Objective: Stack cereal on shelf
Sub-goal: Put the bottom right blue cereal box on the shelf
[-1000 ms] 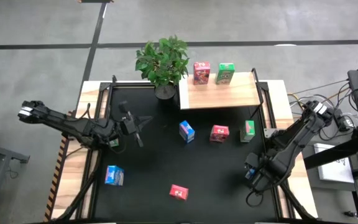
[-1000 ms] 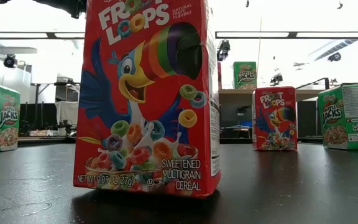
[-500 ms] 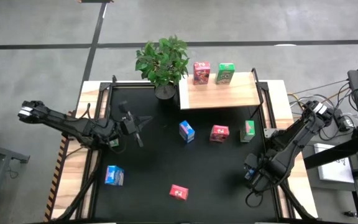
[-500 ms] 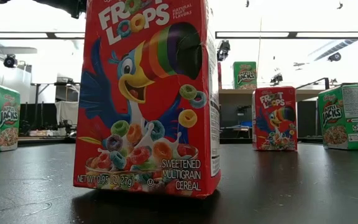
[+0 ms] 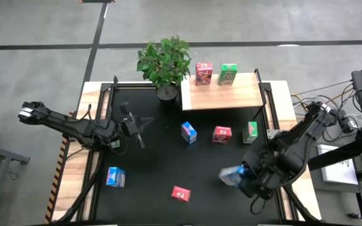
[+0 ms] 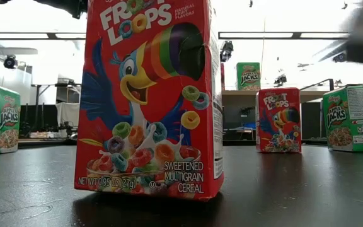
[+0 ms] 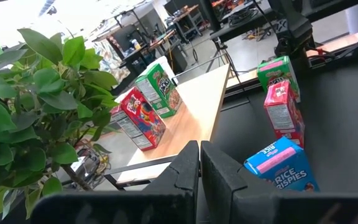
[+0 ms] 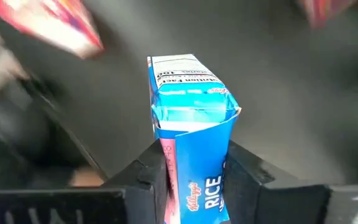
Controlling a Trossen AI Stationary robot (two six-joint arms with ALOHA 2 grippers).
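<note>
The shelf [image 5: 225,93], a pale plank at the table's far right, carries a pink-red cereal box [image 5: 203,73] and a green one [image 5: 227,73], both upright. On the black tabletop stand a blue box [image 5: 188,132], a pink-red box [image 5: 222,134], a green box [image 5: 251,132], another blue box [image 5: 115,177] and a pink-red box [image 5: 181,194]. My right gripper [image 5: 242,179], near the table's right near corner, is shut on a blue cereal box [image 8: 194,124]. My left gripper [image 5: 141,127] waits shut at the table's left. My right gripper pinches the blue box between its two fingers [image 8: 151,177], on two opposite sides [image 8: 166,163] of the box near one end. The fingers come from the table's right side. The box's flap end [image 8: 194,112] sticks out ahead of them toward the table's left.
A potted plant [image 5: 164,63] stands at the far edge, just left of the shelf. Black frame rails [image 5: 270,107] run along the table's sides. The near pink-red box [image 6: 150,101] fills the low view.
My right arm has swung from the table's right edge toward the left. A blue box that did not show under the arm before now sticks out ahead of its gripper, blurred by the motion.
</note>
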